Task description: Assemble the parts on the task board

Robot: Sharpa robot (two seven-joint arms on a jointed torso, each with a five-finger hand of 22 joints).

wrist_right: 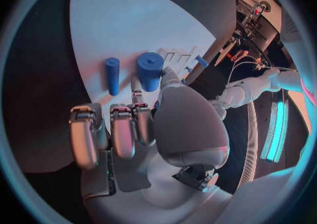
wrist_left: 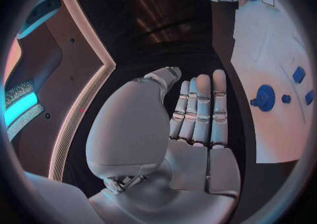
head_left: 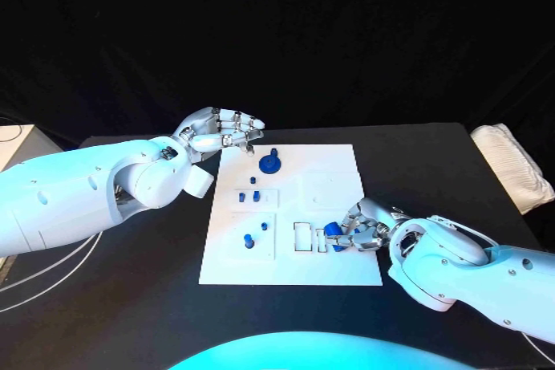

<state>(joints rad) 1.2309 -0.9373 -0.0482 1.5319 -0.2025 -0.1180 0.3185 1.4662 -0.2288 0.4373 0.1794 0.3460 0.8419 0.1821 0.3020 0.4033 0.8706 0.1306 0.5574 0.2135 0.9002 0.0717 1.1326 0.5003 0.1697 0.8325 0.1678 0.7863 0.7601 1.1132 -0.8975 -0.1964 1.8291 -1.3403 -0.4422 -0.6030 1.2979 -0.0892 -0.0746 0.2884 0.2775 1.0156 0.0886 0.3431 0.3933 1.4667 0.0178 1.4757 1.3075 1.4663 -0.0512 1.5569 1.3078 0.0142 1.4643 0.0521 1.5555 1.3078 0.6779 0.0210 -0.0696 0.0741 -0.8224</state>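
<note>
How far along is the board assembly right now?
Early to midway, as far as I can tell. Several small blue parts already sit in recesses of the white task board. The right robot hand is gripping a thick blue cylinder, with a thinner blue rod lying beside it. The left robot hand hangs open near the round blue gear-like piece, not yet picked up.

white task board (head_left: 335,165) flat mid-table, blue parts (head_left: 269,162) on it

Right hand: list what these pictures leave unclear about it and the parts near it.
- Head view: the right hand covers a blue part; the grip is hidden.
- Right wrist view: the fingers hide the base of the thick blue cylinder.
- Head view: the board slots are too small to read.
</note>
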